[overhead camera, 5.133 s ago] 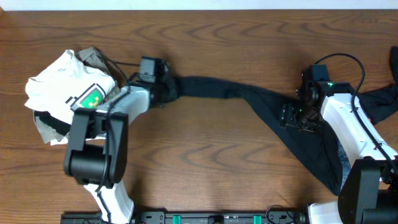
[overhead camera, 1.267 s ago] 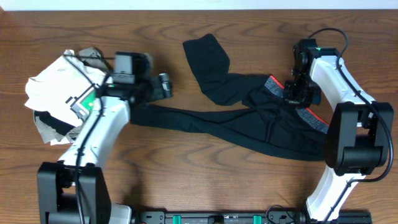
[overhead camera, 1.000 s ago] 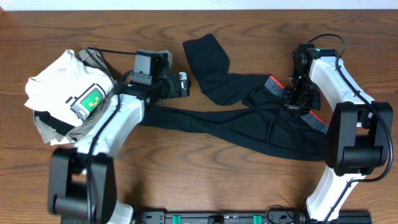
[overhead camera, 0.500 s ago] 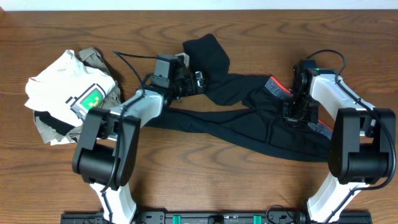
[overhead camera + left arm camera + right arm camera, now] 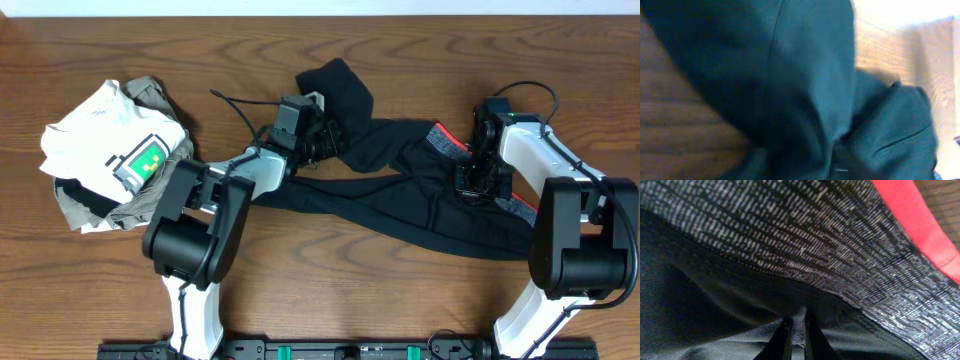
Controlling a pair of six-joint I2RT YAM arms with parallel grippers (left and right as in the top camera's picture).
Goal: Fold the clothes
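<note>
Robot lab: wooden table with two mounted arms.

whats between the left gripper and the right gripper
Only the long black stretchy pants: their fabric runs unbroken from left gripper to right gripper, seen overhead.

My left arm reaches forward and to the right, stretched out low, with its pincer pointing right. I can't make out how its jaws stand, since no fingers show in the wrist view. My right arm rises from its base and curls back leftward. Its pincer points down, fingertips nearly together, pinching a thin fold of the black pants.
</note>
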